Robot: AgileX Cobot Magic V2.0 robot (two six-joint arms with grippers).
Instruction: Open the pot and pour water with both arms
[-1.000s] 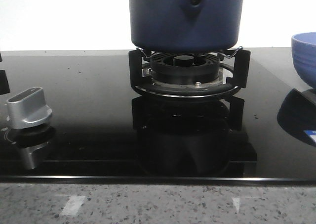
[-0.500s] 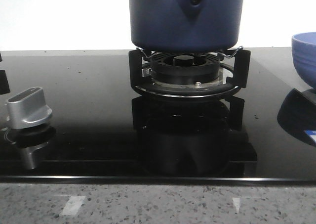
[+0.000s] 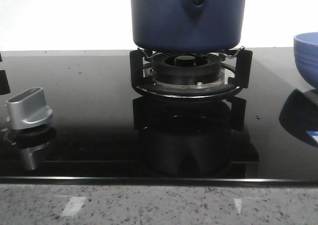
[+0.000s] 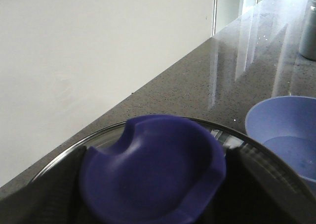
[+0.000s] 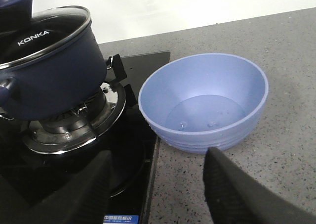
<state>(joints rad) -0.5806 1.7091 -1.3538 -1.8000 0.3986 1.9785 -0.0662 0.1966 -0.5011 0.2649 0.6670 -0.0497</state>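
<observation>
- Got the pot point(image 3: 188, 16) sitting on the burner stand point(image 3: 189, 78), top centre of the front view, top edge cropped off.
- Glass lid point(image 5: 47, 33) on it in the right wrist view, steel rim all round, "KONKA" printed on the glass.
- Black glass hob point(image 3: 89, 130) filling the middle of the front view, silver knob point(image 3: 29, 108) at the left edge, speckled grey worktop point(image 3: 159, 205) along the bottom.
- Lighter blue bowl point(image 3: 306, 56) poking in at the right edge of the front view, standing on the worktop just beside the hob, a little water in the bottom.
- Left tool point(image 4: 153, 189) right up against the lid's blue knob point(image 4: 153, 169), dark fingers point(image 4: 256, 179) on either side of it. Can't tell if actually clamped or just straddling it, too close and blurry.
- Right tool point(image 5: 158, 194) spread wide, nothing between the fingers, hanging near the bowl and not touching it or the pot.
</observation>
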